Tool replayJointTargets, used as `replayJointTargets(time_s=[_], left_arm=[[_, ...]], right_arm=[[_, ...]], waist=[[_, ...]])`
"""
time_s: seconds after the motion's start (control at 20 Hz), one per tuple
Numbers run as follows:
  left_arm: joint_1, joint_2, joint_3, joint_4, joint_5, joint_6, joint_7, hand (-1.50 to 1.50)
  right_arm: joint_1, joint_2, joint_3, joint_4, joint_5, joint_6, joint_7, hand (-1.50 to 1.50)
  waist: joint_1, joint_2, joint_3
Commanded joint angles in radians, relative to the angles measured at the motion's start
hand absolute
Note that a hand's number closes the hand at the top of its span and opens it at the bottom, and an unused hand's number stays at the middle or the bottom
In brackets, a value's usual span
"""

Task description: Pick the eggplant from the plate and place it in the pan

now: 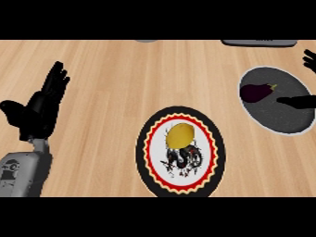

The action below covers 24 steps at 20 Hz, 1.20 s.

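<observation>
Dark purple eggplant [256,91] lies inside the grey round pan with pale rim [278,100], toward the pan's ten o'clock, at roughly two o'clock in the view; judged from how things lie, the placing looks done or nearly so. Right robot hand [315,85] sits at the view's three o'clock edge, over the pan's right side: fingers spread and upright, thumb stretched leftward, tip just short of the eggplant, nothing held. Whether the thumb touches the eggplant cannot be told. Left robot hand [38,106] rests at nine o'clock, fingers straight and up, carrying nothing, well apart from everything. Black-rimmed round plate with red and yellow zigzag border and a dark figure on white [180,152] lies at six o'clock of centre; a yellow rounded object [179,135] rests on its upper half. Risks from here, as judgement: the outstretched thumb is close enough that a sideways pull-away could nudge the eggplant and roll it toward the pan's rim; a low retreat could also catch the pan's edge and shift the pan on the wooden surface [119,74]. A dark grey flat object [259,42] shows at one o'clock along the top edge, a small grey shape [146,40] at twelve; both partly cut off, neither in the way. Plate lies well clear of the right arm's path back.
</observation>
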Motion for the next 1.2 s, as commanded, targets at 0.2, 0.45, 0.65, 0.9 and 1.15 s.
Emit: replayJointTargets(time_s=[0.2, 0.45, 0.65, 0.9, 1.15], left_arm=[[0.033, 0.020, 0.028, -0.037, 0.015, -0.004, 0.025, 0.00], [-0.003, 0.026, 0.047, 0.026, 0.021, -0.011, 0.016, 0.00], [0.083, 0.038, 0.065, 0.022, 0.014, -0.017, -0.065, 0.00], [0.093, 0.003, 0.018, -0.064, -0.007, 0.011, 0.013, 0.00], [0.042, 0.038, 0.066, -0.016, 0.014, -0.001, 0.011, 0.00]], right_arm=[[0.115, -0.131, -0.073, 0.046, -0.127, 0.372, -0.110, -1.50], [0.205, -0.223, -0.082, -0.005, -0.180, 0.560, -0.205, -1.50], [0.336, -0.285, -0.080, -0.050, -0.215, 0.661, -0.263, -1.50], [0.413, -0.279, -0.064, -0.147, -0.270, 0.695, -0.237, -1.50], [0.484, -0.259, -0.033, -0.291, -0.326, 0.695, -0.154, -1.50]], waist=[[-0.037, -0.020, -0.003], [-0.056, -0.023, -0.005], [-0.067, -0.027, -0.006], [-0.064, -0.031, -0.006], [-0.067, -0.027, -0.007]])
